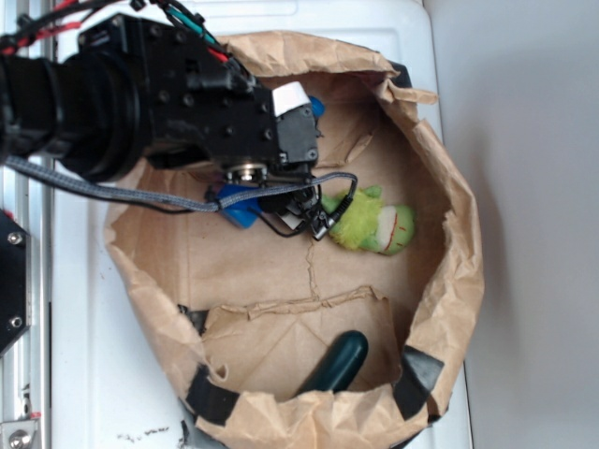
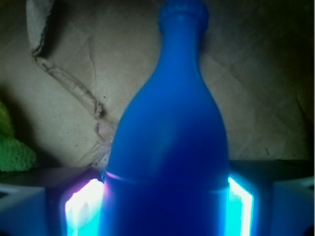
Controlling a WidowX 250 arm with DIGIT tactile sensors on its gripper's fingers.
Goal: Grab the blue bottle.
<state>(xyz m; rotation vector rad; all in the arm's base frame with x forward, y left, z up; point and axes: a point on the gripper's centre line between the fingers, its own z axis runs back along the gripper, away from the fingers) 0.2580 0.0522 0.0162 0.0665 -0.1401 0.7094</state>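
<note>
Blue bottle: the blue bottle (image 2: 170,147) fills the wrist view, lying on the brown paper with its narrow neck pointing away from the camera; in the exterior view only a blue patch of it (image 1: 239,208) shows under the arm.
Jaws: the gripper (image 2: 165,204) has a lit pad on either side of the bottle's body, each right against it, so the jaws look closed on the bottle.
Hidden: the black arm (image 1: 122,94) covers most of the bottle in the exterior view; the bottle's base is cut off in the wrist view.
Green plush: the yellow-green plush toy (image 1: 374,223) lies just beside the gripper.
Dark green object: rounded (image 1: 339,363), near the bag's edge, half hidden by a paper fold.
Surface: a crumpled brown paper bag (image 1: 449,281) holds everything.
Room: the bag sits on a white desk (image 1: 94,374).
</note>
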